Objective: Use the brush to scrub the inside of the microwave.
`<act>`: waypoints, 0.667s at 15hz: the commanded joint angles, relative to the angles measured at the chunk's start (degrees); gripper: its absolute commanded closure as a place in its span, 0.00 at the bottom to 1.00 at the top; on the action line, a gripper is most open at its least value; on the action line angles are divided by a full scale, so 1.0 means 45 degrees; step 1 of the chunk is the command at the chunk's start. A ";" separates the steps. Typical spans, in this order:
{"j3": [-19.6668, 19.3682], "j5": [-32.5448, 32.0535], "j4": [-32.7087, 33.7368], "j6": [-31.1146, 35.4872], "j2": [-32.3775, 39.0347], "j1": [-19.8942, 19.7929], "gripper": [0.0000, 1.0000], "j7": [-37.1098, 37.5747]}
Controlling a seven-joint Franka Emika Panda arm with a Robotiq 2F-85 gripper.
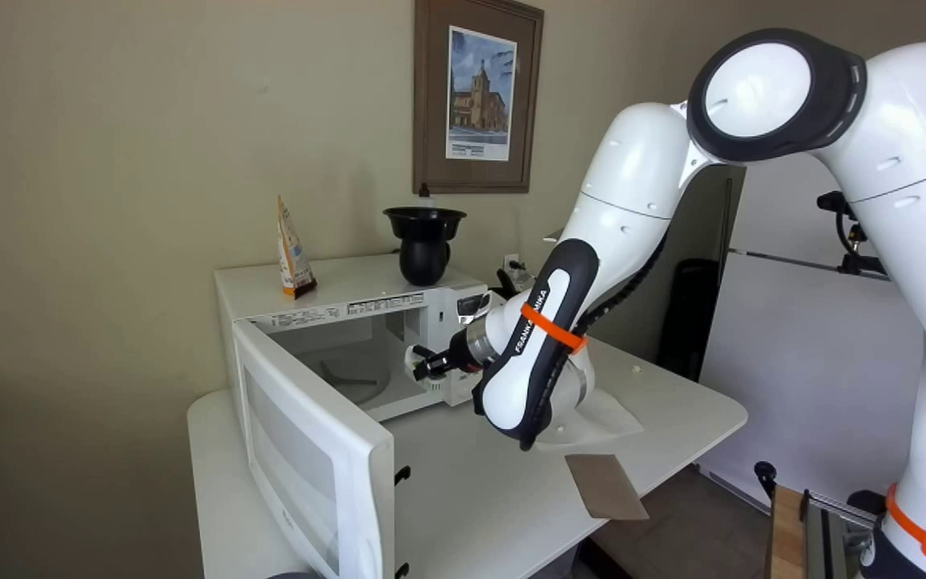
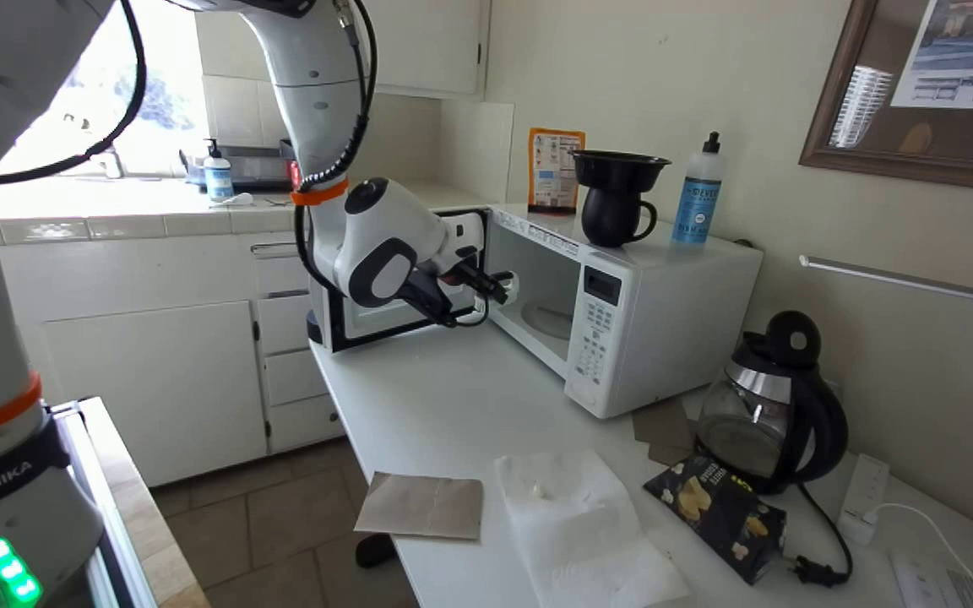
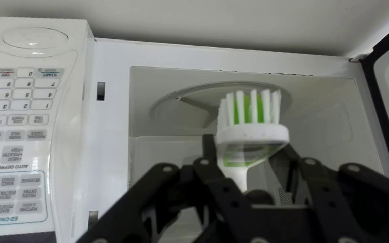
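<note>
White, with white and green bristles, the brush (image 3: 253,133) is held in my gripper (image 3: 248,146), whose dark fingers are shut on either side of it. Its bristles face the top of the upside-down wrist view, that is, down in the room. Behind it in that view lies the cavity of the white microwave (image 3: 181,54) with the round turntable (image 3: 221,89). In both exterior views the gripper (image 1: 429,368) (image 2: 499,289) hovers at the mouth of the cavity; how far in the brush reaches, I cannot tell. The door (image 1: 302,434) stands wide open. The handle's lower part is hidden.
A black mug (image 2: 613,218) topped by a black bowl, an upright orange-and-white bag (image 2: 554,169) and a blue-labelled bottle (image 2: 698,203) stand on the microwave. A glass kettle (image 2: 748,418), a dark snack bag (image 2: 719,511), cardboard (image 2: 423,505) and a paper towel (image 2: 571,523) lie nearby.
</note>
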 commanded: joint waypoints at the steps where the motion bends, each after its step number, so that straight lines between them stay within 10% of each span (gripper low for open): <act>1: -0.0194 0.0099 0.1086 -0.0750 0.0558 0.0211 0.81 -0.0058; 10: -0.1510 0.0761 0.7318 -0.4461 0.3882 0.1695 0.81 -0.0056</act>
